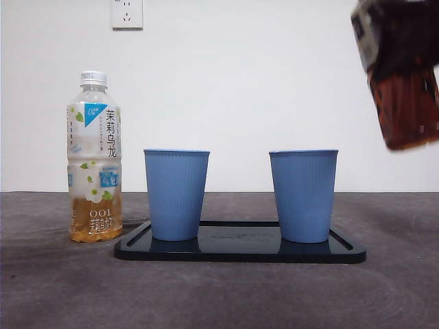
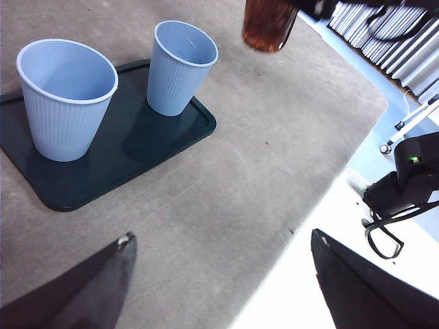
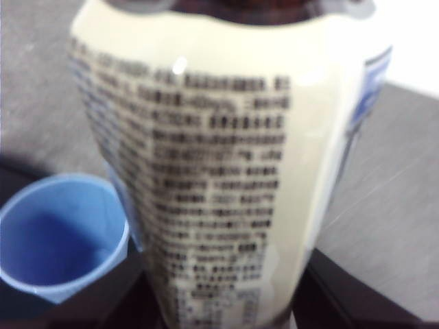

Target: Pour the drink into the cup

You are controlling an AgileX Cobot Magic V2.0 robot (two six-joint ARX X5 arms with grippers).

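A bottle of dark brown drink (image 1: 405, 103) hangs tilted in the air at the upper right, above and to the right of the right blue cup (image 1: 303, 195). My right gripper (image 3: 219, 308) is shut on this bottle (image 3: 219, 171), whose cream label fills the right wrist view; a blue cup (image 3: 55, 240) shows below it. The left blue cup (image 1: 176, 195) and the right one stand upright on a black tray (image 1: 240, 241). My left gripper (image 2: 221, 236) is open and empty above bare table, apart from the tray (image 2: 137, 144), both cups (image 2: 65, 103) (image 2: 180, 68) and the held bottle (image 2: 269, 24).
A capped clear bottle of pale tea (image 1: 95, 157) stands on the table left of the tray. A wall socket (image 1: 127, 14) is on the white wall behind. The table's edge (image 2: 302, 226) lies near my left gripper, with black equipment (image 2: 405, 185) on the floor beyond.
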